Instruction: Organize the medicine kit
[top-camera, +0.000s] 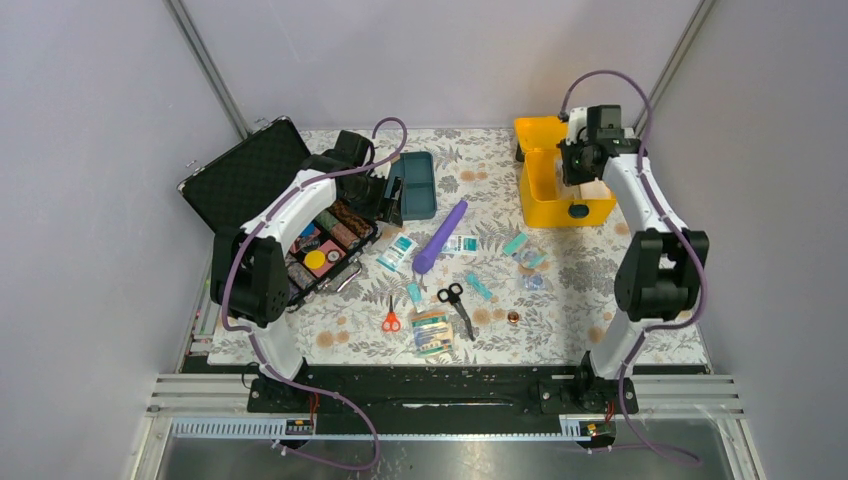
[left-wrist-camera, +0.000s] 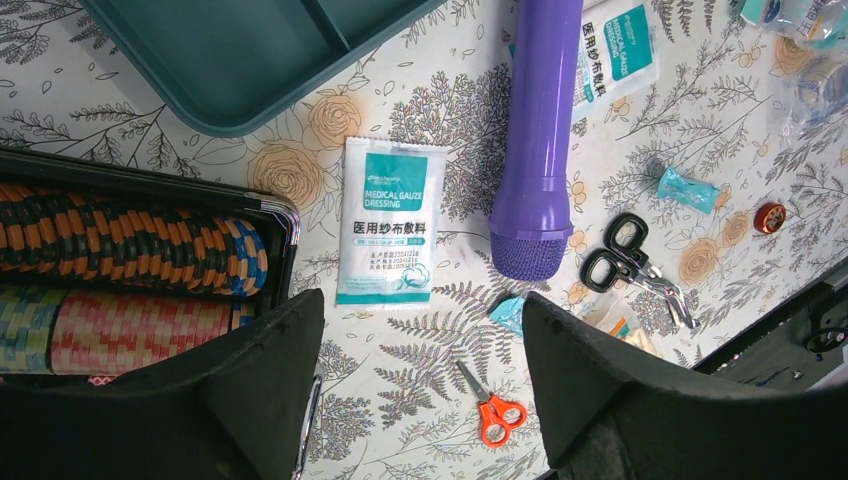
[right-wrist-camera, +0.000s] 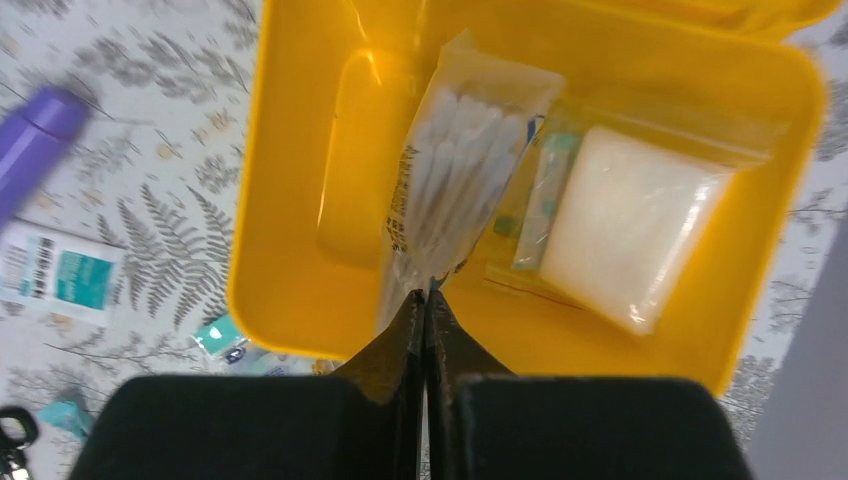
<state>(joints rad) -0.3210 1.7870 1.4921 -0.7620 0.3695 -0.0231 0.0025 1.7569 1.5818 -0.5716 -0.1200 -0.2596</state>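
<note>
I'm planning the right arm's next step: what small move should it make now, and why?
Probably open the right claw and let go. It is shut on the edge of the swab packet, which already lies inside the yellow medicine kit beside the bagged white pad, so release seems all that remains.

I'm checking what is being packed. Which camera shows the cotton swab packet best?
Right wrist: the cotton swab packet shows close up inside the yellow medicine kit, pinched by the right hand. In the top external view the right arm hides it, and the left wrist view misses it.
</note>
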